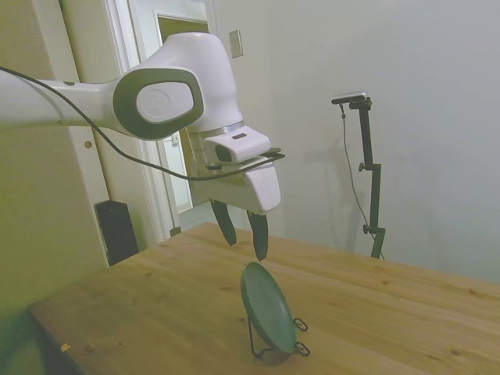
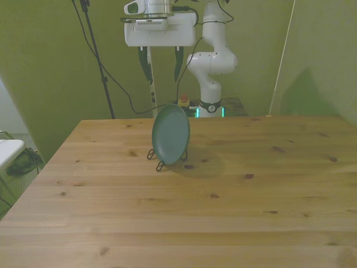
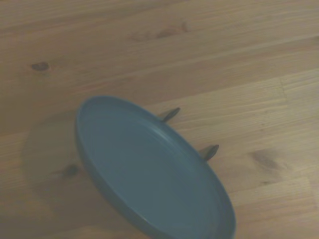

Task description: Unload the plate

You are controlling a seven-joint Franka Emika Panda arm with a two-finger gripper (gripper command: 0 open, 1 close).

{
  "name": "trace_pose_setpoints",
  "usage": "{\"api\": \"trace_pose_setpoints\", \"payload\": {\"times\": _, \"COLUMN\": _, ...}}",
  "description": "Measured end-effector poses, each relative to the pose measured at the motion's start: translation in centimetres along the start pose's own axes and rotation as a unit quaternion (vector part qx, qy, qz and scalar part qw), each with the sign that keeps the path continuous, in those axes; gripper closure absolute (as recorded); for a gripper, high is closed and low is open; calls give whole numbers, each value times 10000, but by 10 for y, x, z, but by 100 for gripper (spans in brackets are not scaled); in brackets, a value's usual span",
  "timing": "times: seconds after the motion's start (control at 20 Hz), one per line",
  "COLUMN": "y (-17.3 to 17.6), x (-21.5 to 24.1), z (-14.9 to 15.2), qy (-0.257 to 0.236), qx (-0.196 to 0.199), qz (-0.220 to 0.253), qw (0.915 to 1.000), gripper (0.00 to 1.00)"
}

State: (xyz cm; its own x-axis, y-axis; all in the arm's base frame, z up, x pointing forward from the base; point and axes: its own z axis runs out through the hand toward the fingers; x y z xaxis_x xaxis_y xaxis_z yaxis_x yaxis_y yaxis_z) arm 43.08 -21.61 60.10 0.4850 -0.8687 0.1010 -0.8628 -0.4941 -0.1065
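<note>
Overhead, spread gripper (image 1: 243, 230) above plate (image 1: 268, 308)

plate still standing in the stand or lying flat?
Standing. The plate sits on edge in the wire stand, leaning back, not flat on the table. The gripper hangs open above it.

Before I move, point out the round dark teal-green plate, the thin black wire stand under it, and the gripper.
Round dark teal-green plate (image 2: 171, 134): front view, middle of its face.
Thin black wire stand (image 1: 300, 349): side view, looped foot on the table.
Gripper (image 2: 162, 68): front view, midway between its open fingertips.
</note>
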Motion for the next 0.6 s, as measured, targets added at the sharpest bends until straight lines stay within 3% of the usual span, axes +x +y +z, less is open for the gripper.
{"api": "trace_pose_setpoints", "payload": {"times": 0.2, "y": -10, "x": -1, "z": 12, "qy": -209, "qx": 78, "qz": -47, "qw": 9997, "gripper": 0}}
{"api": "trace_pose_setpoints", "payload": {"times": 0.45, "y": 15, "x": 31, "z": 2, "qy": -976, "qx": 144, "qz": -1015, "qw": 9899, "gripper": 0}}
{"api": "trace_pose_setpoints", "payload": {"times": 0.6, "y": 26, "x": 61, "z": -2, "qy": -1025, "qx": 146, "qz": -1511, "qw": 9831, "gripper": 0}}
